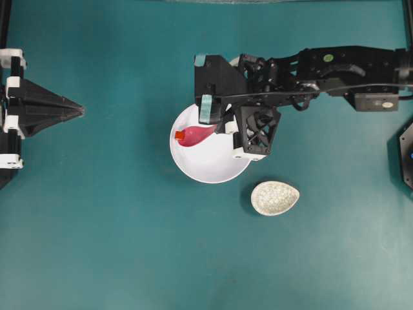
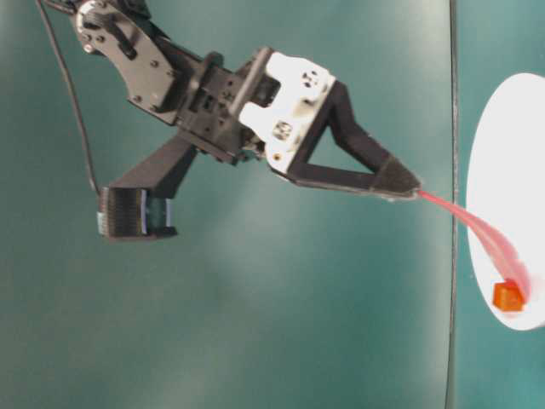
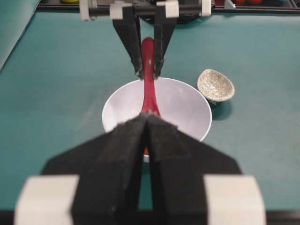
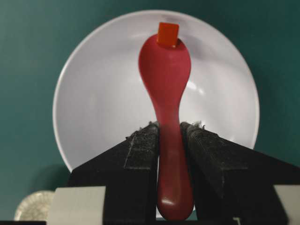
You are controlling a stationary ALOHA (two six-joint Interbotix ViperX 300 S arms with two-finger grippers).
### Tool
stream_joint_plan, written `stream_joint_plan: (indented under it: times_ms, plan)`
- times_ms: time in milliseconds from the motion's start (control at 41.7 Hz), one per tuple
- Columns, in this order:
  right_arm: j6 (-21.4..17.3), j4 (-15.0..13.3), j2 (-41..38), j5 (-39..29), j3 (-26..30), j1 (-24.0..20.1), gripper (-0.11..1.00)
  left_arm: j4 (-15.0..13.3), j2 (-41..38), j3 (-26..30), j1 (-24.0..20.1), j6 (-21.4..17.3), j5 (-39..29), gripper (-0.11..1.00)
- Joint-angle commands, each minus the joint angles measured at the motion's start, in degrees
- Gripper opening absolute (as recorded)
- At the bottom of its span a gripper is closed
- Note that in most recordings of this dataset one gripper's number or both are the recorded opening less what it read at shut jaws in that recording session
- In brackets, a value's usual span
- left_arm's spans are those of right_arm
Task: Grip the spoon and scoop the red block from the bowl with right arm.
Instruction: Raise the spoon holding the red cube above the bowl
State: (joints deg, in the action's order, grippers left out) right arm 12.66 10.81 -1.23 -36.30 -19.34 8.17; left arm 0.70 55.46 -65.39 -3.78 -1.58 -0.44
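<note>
Clamped on the spoon (image 4: 165,93) handle, right pincer (image 4: 169,136) angling scoop into the bowl (image 4: 93,93), tip nudging the red block (image 4: 168,33) near the far wall. Left pincer (image 3: 146,123) pressed together, parked aside.

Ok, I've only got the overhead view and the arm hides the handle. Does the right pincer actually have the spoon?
Observer: Yes. In the right wrist view the right pincer clamps the spoon by its handle.
Operator: Is the block in the scoop?
Observer: The block overlaps the scoop's far tip. I can't tell whether it rests inside.
Operator: Is the spoon level?
Observer: No. The left wrist view shows it slanting down from the pincer into the bowl.
</note>
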Motion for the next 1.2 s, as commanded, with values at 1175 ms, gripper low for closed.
stream_joint_plan:
  times_ms: [1175]
  plan:
    - [-0.09,2.72,18.11,35.33,-22.15,-3.69,0.24,0.18,-0.18,1.67,-0.18,0.26,0.44,0.00]
